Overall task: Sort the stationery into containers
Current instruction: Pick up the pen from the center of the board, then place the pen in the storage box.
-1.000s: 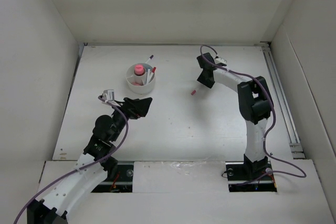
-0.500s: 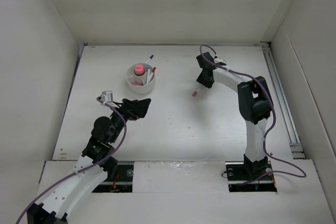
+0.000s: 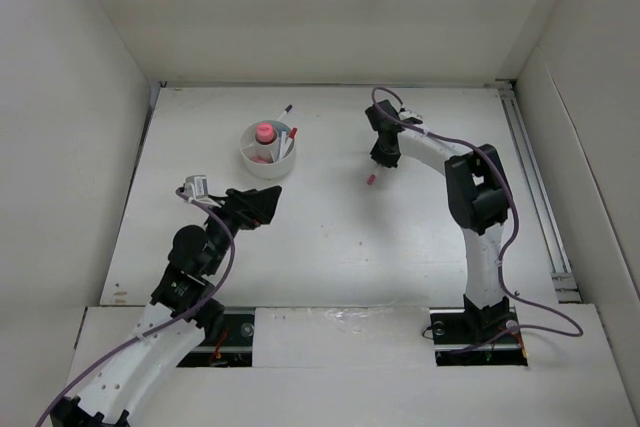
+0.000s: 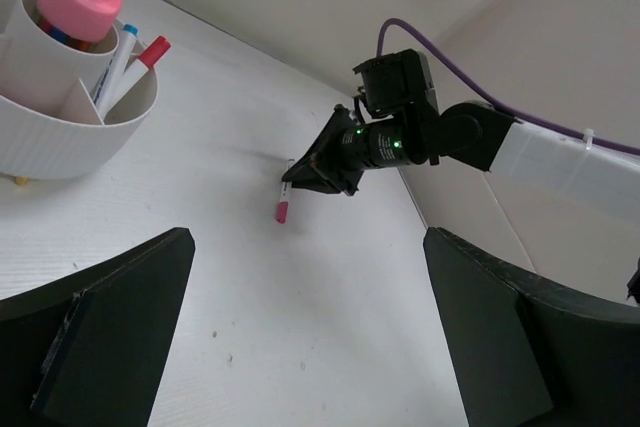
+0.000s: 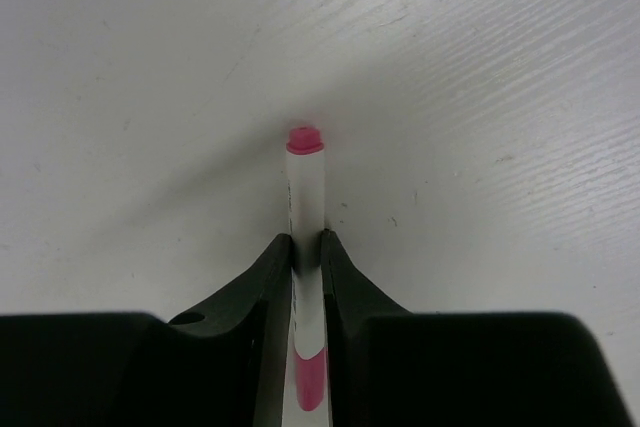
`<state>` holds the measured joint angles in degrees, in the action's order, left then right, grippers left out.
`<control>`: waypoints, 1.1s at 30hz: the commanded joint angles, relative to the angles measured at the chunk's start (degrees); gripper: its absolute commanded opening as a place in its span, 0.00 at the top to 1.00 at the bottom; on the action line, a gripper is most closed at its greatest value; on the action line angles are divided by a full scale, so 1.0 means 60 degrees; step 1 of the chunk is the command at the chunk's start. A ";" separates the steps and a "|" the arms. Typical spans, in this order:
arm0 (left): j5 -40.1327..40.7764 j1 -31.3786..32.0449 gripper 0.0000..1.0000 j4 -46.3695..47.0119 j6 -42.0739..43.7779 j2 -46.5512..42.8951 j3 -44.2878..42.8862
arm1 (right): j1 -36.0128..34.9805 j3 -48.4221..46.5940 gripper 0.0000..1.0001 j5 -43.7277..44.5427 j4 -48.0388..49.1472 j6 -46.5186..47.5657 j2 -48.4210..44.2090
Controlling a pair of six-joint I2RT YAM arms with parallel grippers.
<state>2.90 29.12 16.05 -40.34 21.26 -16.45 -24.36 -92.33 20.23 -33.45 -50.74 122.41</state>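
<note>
The right gripper (image 5: 307,242) is clenched on a thin white pen (image 5: 305,187), its two black fingers (image 5: 268,272) pressed against the barrel from either side. The pen runs straight out past the fingertips and ends in a small pink tip, and a second pink band shows on it closer to the wrist camera. From above, this gripper (image 3: 384,155) is right of centre on the table (image 3: 330,237), pointing down, with the pen's pink end (image 3: 369,179) poking out just below it toward the near-left. The left wrist view shows the same pen (image 4: 284,197) slanting down from the right gripper (image 4: 325,162). I cannot tell whether its lower end touches the table or hangs just above it. Well apart to the left stands the round white cup (image 3: 266,169) with inner dividers. A short pink cylinder (image 3: 264,132) stands upright in one compartment. In the next compartment lean a blue-capped pen (image 4: 128,35) and a red-capped pen (image 4: 155,49). One more thin pen (image 3: 285,112) shows at the cup's far rim, and I cannot tell whether it lies on the table or leans out. Near the cup's front side hovers the left gripper (image 3: 262,205), released, its fingers (image 4: 120,327) spread wide with nothing between them.
</note>
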 commanded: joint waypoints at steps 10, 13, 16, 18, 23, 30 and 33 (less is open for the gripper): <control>0.0382 -0.0035 0.00 0.0020 0.0219 -0.0335 -0.0467 | -0.0407 0.0490 1.00 -0.0295 0.0681 -0.0054 -0.0755; 0.0192 -0.0035 0.00 0.0020 0.0219 -0.0335 -0.0467 | -0.0890 0.0813 1.00 0.0026 0.1560 -0.0054 -0.1881; 0.0278 -0.0035 0.00 0.0122 0.0219 -0.0248 -0.0364 | -0.1722 0.0611 1.00 0.0713 0.2392 -0.0054 -0.2397; 0.0279 -0.0035 0.00 0.0122 0.0132 -0.0160 -0.0364 | -0.2251 0.0390 1.00 0.1385 0.2848 -0.0054 -0.2487; 0.0848 -0.0035 0.00 -0.0199 0.0131 -0.0289 -0.0452 | -0.3761 -0.1321 1.00 0.3906 0.4023 0.0766 -0.1478; 0.2343 -0.0035 0.00 -0.1107 -0.0498 -0.0730 -0.0452 | -0.4334 -0.4336 1.00 0.5183 0.4550 0.2230 0.0543; 0.2755 -0.0035 0.00 -0.1561 -0.0777 -0.0730 -0.0656 | -0.4334 -0.5087 1.00 0.5315 0.4550 0.2495 0.1335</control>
<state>15.07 29.12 8.56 -42.89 17.39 -17.15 -51.16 -118.54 47.35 -8.45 -39.59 127.85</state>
